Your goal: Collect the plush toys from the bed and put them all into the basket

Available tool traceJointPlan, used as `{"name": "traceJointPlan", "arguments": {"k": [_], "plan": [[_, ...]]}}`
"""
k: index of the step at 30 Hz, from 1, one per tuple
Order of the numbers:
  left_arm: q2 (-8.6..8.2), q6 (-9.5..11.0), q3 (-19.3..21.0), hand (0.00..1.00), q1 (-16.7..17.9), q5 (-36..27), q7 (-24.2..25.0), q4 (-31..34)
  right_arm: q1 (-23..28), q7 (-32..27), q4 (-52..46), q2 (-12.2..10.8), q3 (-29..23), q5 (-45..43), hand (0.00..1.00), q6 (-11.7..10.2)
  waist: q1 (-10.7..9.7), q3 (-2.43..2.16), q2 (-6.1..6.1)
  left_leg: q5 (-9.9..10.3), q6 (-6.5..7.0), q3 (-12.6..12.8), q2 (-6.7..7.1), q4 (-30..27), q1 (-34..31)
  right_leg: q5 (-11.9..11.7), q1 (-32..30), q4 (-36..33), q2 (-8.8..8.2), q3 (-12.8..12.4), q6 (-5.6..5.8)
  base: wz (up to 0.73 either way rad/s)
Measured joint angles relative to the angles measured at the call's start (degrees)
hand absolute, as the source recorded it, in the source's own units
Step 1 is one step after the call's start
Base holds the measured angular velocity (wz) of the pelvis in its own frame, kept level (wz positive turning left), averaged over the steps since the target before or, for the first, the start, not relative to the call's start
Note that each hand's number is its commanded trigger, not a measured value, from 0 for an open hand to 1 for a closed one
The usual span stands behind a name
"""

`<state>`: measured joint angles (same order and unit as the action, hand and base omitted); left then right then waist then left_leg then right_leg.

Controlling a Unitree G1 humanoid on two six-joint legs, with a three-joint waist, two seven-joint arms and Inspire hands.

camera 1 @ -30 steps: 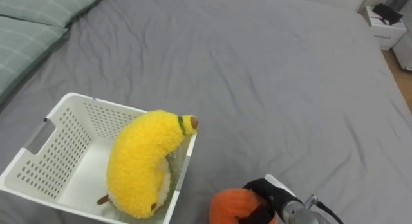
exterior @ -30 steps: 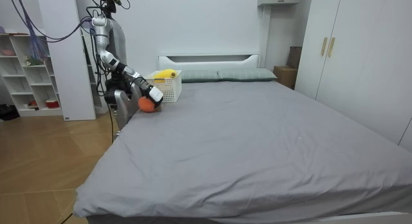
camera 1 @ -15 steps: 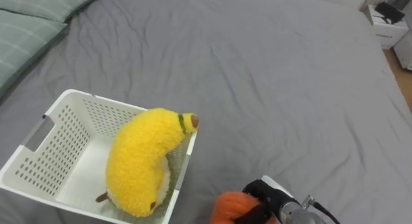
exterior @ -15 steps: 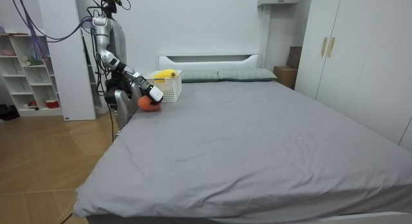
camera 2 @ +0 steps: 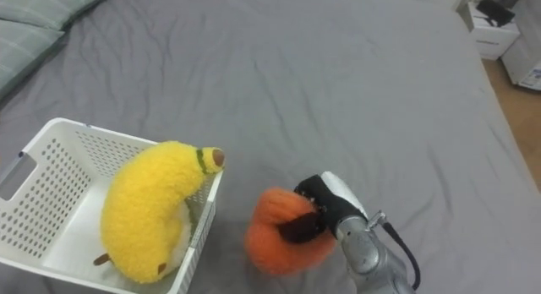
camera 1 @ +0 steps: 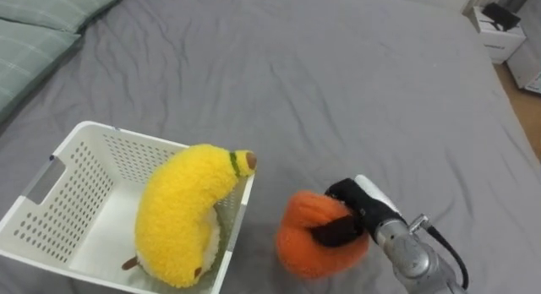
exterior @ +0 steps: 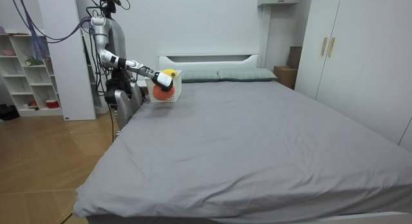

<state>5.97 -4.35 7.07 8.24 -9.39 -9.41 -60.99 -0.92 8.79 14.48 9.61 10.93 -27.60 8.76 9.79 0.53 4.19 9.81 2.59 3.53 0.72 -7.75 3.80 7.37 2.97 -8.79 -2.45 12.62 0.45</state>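
In the left eye view, the right hand (camera 1: 355,205) comes in from the lower right, its dark fingers curled round the orange plush toy (camera 1: 304,243) and pressed into its fur. The toy sits just beside the right wall of the white basket (camera 1: 135,155), outside it and over the grey bed cover (camera 1: 355,83). A yellow banana plush (camera 1: 177,218) lies in the basket, its stem end poking over the right rim. Green pillows (camera 1: 38,32) lie at the upper left, and a small white nightstand (camera 1: 489,25) stands past the bed's far corner. In the room view, the robot stands at the bedside near the headboard (exterior: 209,59) on the room view's left, one arm stretched out and sloping down. The orange toy hangs in front of the basket, and I cannot tell whether it touches the cover. A shelf unit (exterior: 26,69) stands behind the robot and a wardrobe (exterior: 347,50) on the room view's right. The right eye view shows a narrow gap between the toy and the basket wall, with the fingers wrapped over the toy's top.
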Motion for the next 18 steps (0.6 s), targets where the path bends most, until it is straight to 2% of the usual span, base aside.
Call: {"name": "traceJointPlan", "arguments": {"k": [2, 5, 8, 18], "plan": [[-0.05, 0.0, 0.0, 0.00, 0.1, 0.1, 0.0, 0.0, 0.0, 0.0, -0.9, 0.1, -1.0, 0.6, 1.00, 0.0, -0.2, -0.21, -0.30, 0.0, 0.00, 0.0, 0.00, -0.1, 0.0, 0.0, 0.0, -0.2, -0.07, 0.0, 0.00, 0.00], [-0.08, 0.0, 0.0, 0.00, 0.1, 0.1, 0.0, 0.0, -0.2, 0.0, -4.0, 1.6, -1.4, 1.1, 1.00, 0.0, -0.5, -0.29, -0.72, 0.0, 0.01, 0.0, 0.00, -0.1, 0.0, 0.0, 0.0, -0.3, -0.39, -0.1, 0.00, 0.00], [-0.14, 0.1, 1.2, 0.00, 0.0, 0.4, 0.0, -0.7, -0.4, 0.0, -6.8, 1.6, -3.5, 1.1, 1.00, 0.0, -0.4, -0.30, -0.72, 0.0, 0.00, 0.1, -0.01, 0.0, 0.1, 0.0, 0.0, -0.2, -0.29, -0.2, 0.00, 0.00], [0.02, 1.1, 2.9, 0.00, 0.1, 2.5, -1.2, -1.6, -3.1, 0.0, -13.9, 2.3, -6.5, 2.4, 1.00, -0.4, -0.6, 0.13, 0.00, 0.0, 0.00, 0.2, 0.00, 0.2, 0.1, 0.0, -0.1, -0.2, -0.05, -0.1, 0.01, 0.00]]}}
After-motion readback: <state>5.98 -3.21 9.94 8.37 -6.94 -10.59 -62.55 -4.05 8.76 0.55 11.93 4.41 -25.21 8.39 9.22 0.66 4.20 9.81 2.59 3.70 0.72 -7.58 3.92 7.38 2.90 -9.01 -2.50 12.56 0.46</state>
